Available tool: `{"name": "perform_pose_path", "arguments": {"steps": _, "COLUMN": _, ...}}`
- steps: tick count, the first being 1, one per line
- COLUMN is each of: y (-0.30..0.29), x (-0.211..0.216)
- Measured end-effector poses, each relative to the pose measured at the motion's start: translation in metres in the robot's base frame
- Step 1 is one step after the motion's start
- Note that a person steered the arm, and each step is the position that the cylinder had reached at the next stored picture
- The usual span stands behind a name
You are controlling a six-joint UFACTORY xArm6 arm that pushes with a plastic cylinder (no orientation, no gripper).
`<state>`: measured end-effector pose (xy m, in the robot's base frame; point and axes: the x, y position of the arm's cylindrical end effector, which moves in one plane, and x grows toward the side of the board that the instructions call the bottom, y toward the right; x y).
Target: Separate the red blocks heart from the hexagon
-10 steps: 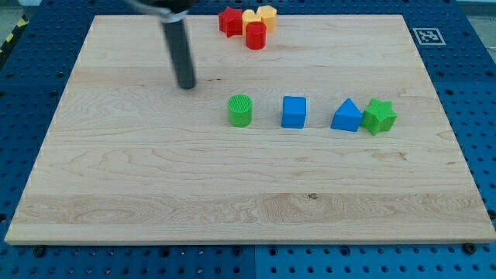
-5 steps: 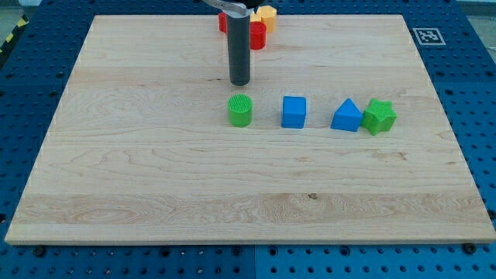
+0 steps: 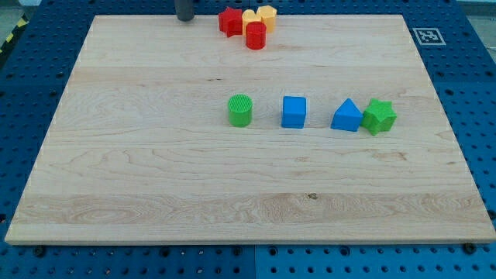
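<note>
A cluster of blocks sits at the view's top centre. It holds a red star, a red cylinder, a yellow block whose shape I cannot make out, and a yellow hexagon. They touch or nearly touch each other. My tip is at the board's top edge, to the left of the red star and apart from it. Most of the rod is cut off by the view's top.
A row of blocks lies across the middle of the wooden board: a green cylinder, a blue cube, a blue triangle and a green star touching it. A printed marker sits off the top right corner.
My tip moved right to just above the green cylinder, then up and left to the board's top edge. No block has moved.
</note>
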<state>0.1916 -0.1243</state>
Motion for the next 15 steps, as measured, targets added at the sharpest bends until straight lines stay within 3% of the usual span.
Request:
{"name": "perform_pose_path", "arguments": {"steps": 3, "y": 0.092, "x": 0.001}}
{"name": "perform_pose_path", "arguments": {"steps": 7, "y": 0.152, "x": 0.015}}
{"name": "perform_pose_path", "arguments": {"steps": 12, "y": 0.140, "x": 0.031}}
{"name": "perform_pose_path", "arguments": {"steps": 15, "y": 0.235, "x": 0.112}}
